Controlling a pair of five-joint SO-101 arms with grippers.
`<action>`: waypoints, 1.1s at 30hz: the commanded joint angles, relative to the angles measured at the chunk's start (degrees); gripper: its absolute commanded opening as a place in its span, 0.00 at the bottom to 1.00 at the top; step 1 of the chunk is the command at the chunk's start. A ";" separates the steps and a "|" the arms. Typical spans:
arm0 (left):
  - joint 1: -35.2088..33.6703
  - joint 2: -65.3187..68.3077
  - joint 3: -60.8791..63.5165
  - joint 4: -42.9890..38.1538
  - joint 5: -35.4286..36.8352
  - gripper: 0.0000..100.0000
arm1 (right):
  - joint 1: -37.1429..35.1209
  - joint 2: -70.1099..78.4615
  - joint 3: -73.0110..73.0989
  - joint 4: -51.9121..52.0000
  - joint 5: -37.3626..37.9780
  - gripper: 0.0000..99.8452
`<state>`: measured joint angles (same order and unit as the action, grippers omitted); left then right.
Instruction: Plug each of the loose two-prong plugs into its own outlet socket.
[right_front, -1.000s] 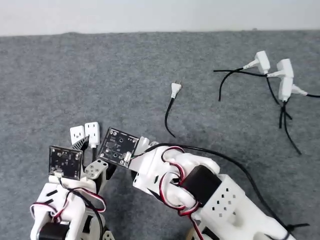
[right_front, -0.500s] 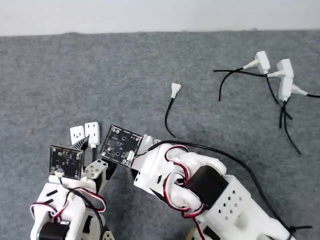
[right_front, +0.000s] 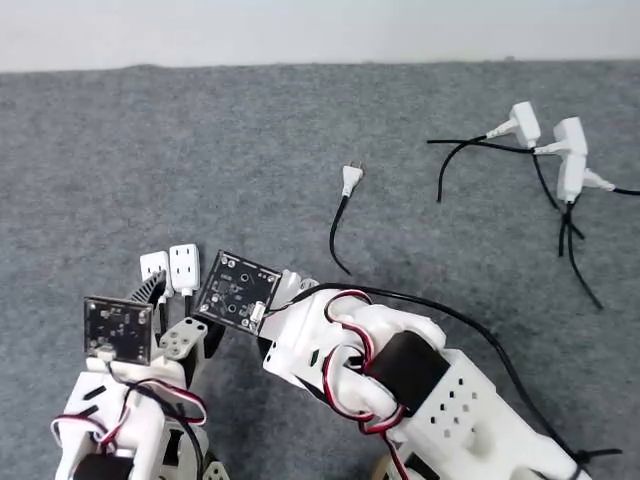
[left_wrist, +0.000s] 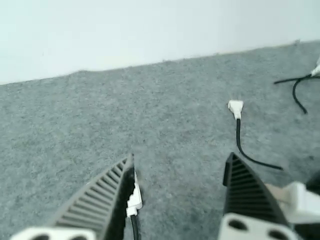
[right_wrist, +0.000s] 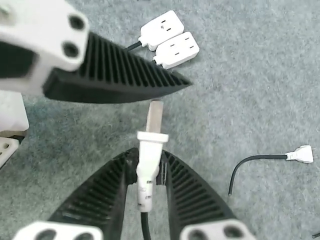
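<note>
Clenching a white two-prong plug by its body in the right gripper, prongs out past the ribbed black fingertips and aimed toward two white outlet sockets lying side by side, touching, on the grey carpeted bench. Stopping short of those sockets, with bare carpet between prongs and socket faces and one black finger of the left arm slanting across just beside the prong tips. Trailing a black cord back from the held plug between the right gripper's fingers. Placing the outlet sockets at lower left of the high view, just above two dark wrist camera boards, with both arms crowded along the bottom edge. Showing the left gripper released, fingers spread wide above the carpet, and a small white piece on a black lead just beside one finger, too little of it visible to name. Leaving a second loose plug near centre frame in the high view, prongs toward the top edge, short black lead curling down toward the arms, well apart from both grippers. Grouping several white connectors on tangled black leads at upper right of the high view, too small to tell whether joined or apart.
</note>
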<state>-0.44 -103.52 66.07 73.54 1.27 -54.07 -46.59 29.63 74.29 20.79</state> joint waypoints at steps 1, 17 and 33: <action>-0.35 -0.97 -4.70 0.18 1.41 0.29 | 0.66 -1.19 -0.35 -1.45 0.44 0.01; 5.01 -0.97 -4.00 2.02 1.23 0.29 | 0.66 -1.19 -0.18 -1.45 0.35 0.01; 5.27 -0.97 3.03 -0.09 -1.67 0.29 | 0.66 -1.89 -4.04 1.80 0.35 0.01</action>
<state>4.31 -103.52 68.44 74.77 0.66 -54.15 -46.59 29.71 74.29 20.79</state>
